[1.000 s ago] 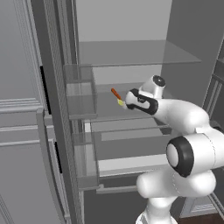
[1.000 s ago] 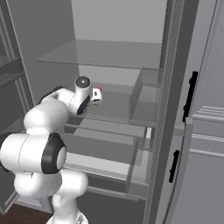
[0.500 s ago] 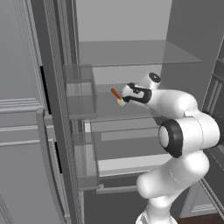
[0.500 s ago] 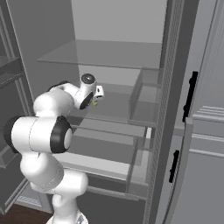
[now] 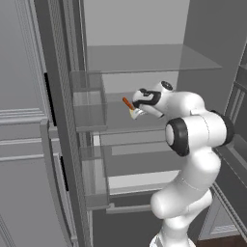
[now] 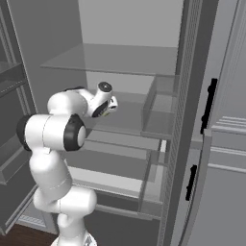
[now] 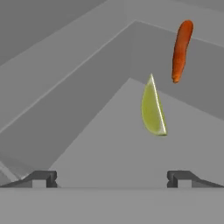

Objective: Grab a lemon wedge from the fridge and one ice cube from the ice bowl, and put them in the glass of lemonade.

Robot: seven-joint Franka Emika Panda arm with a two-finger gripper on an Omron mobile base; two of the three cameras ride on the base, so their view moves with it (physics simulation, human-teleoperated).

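Hand view: lemon wedge [image 7: 153, 109] sat right of centre, orange-red stick [image 7: 181, 50] above it at upper right.
Gripper [image 7: 112, 178]: jaws stood wide apart, nothing between them.
Approach: should shift right to centre the wedge, staying off the stick.
Shelf [image 5: 116, 118]: clear, mid-frame inside the fridge [image 5: 144, 29], pale grey walls around.

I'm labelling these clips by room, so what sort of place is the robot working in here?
Most likely a kitchen, rendered rather than real. The arm reaches into an open fridge with clear shelves. On a shelf ahead of the open hand lie a lemon wedge and an orange-red stick-shaped item. Panelled cabinets stand alongside.
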